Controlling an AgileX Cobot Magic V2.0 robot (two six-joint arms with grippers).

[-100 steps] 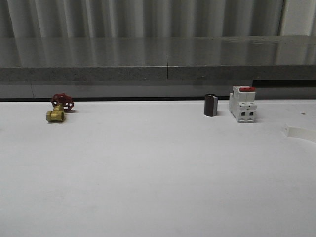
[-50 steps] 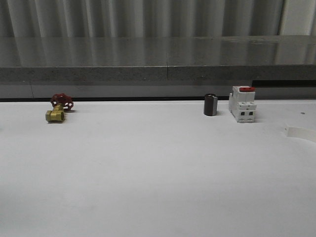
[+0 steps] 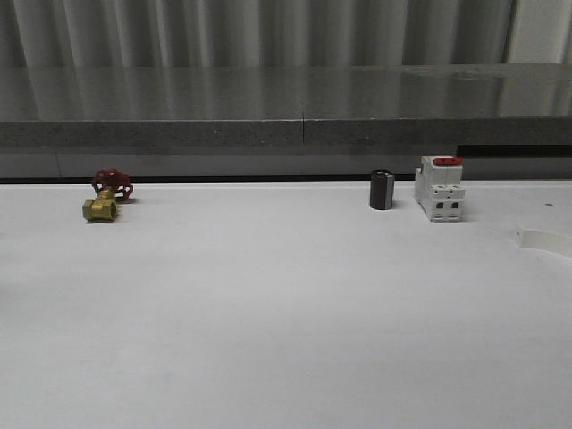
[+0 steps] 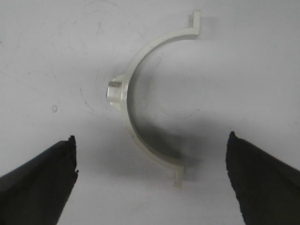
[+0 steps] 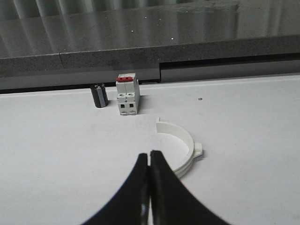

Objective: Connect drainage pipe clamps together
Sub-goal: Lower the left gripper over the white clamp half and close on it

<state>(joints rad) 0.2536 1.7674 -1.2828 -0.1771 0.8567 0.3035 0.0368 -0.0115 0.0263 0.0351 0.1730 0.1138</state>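
Note:
One drainage pipe clamp [image 4: 123, 101], a white half-ring with end tabs and a mid-arc boss, lies flat on the white table below my left gripper [image 4: 151, 138]. That gripper is open, its dark fingers wide apart on either side of the clamp's near end and touching nothing. A second clamp [image 5: 189, 143] lies flat on the table just beyond and to one side of my right gripper [image 5: 149, 153], which is shut with nothing in it. In the front view, part of this clamp [image 3: 542, 239] shows at the table's right edge.
A white red-topped breaker [image 3: 439, 189] [image 5: 128, 95] and a small black cylinder [image 3: 382, 189] [image 5: 99, 95] stand at the back right. A brass valve with a red handle [image 3: 105, 199] sits at the back left. A grey ledge [image 3: 286, 134] runs behind the table.

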